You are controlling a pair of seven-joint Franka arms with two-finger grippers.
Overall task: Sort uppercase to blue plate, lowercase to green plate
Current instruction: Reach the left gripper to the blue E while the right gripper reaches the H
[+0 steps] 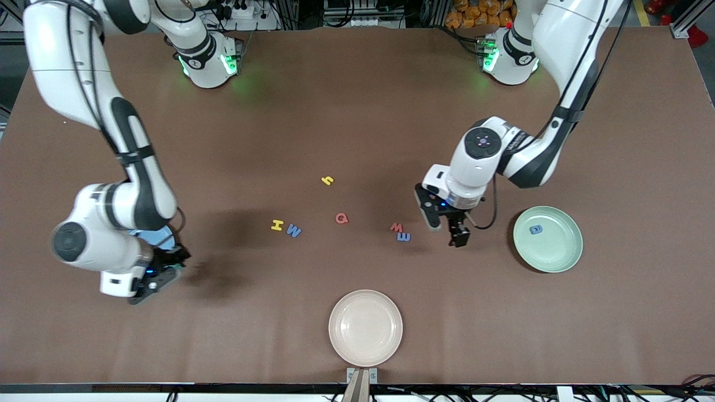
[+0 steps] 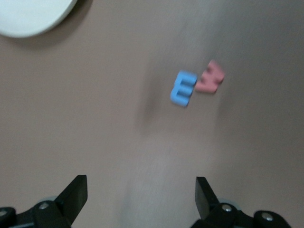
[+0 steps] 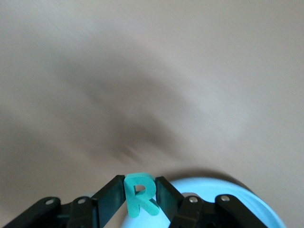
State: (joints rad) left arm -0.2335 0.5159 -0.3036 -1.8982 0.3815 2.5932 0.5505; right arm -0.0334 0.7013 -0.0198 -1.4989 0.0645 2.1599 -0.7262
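My right gripper [image 1: 172, 267] is shut on the teal-green R [image 3: 139, 192] and holds it over the rim of the blue plate [image 3: 228, 199]. The arm hides most of that plate [image 1: 162, 235] in the front view. My left gripper [image 1: 455, 233] is open and empty [image 2: 141, 186], above the table between the green plate [image 1: 550, 251] and the red w [image 1: 396, 227] with the blue m/E [image 1: 403, 237]. Both letters show in the left wrist view, the red w [image 2: 210, 77] and the blue m/E [image 2: 183, 88]. A blue g/a [image 1: 535, 229] lies in the green plate. Yellow H [image 1: 276, 225], blue W [image 1: 294, 230], red Q [image 1: 341, 218] and yellow h [image 1: 328, 180] lie mid-table.
A cream plate [image 1: 365, 326] sits near the table's front edge, nearer to the front camera than the letters. Its edge seems to show in the left wrist view [image 2: 33, 14]. Both arm bases stand along the table's back edge.
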